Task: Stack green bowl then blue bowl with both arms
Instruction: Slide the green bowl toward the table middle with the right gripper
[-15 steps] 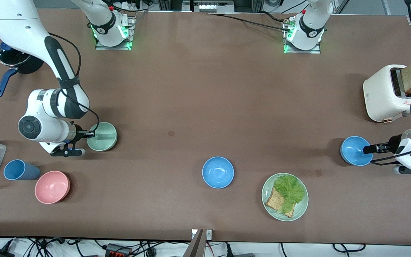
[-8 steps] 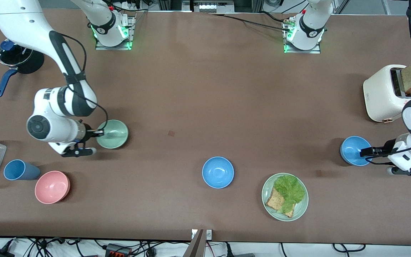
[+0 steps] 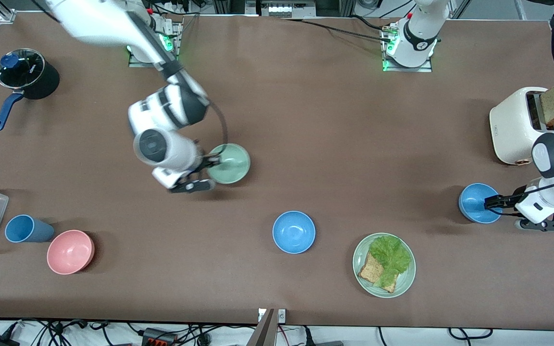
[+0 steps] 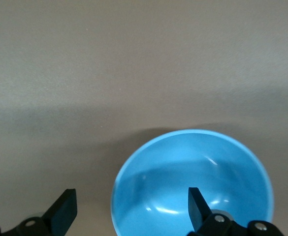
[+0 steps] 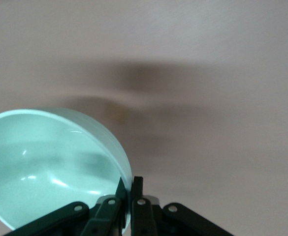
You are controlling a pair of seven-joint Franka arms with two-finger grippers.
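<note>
Brown worktop (image 3: 334, 120): your right pincer (image 3: 208, 168) grips the pale mint-green bowl (image 3: 231, 163) aloft.
Your left pincer (image 3: 491, 203) gapes around a sky-blue bowl's (image 3: 474, 202) rim; a second blue bowl (image 3: 294, 232) sits between.

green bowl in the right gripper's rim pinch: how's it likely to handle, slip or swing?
Likely rigid: the green bowl keeps its round shape with the right gripper shut on one spot of its rim. Probably light, since that thin edge pinch alone carries it. Its wall looks smooth with a slight sheen, so it could pivot or slip in the pinch on fast moves.
</note>
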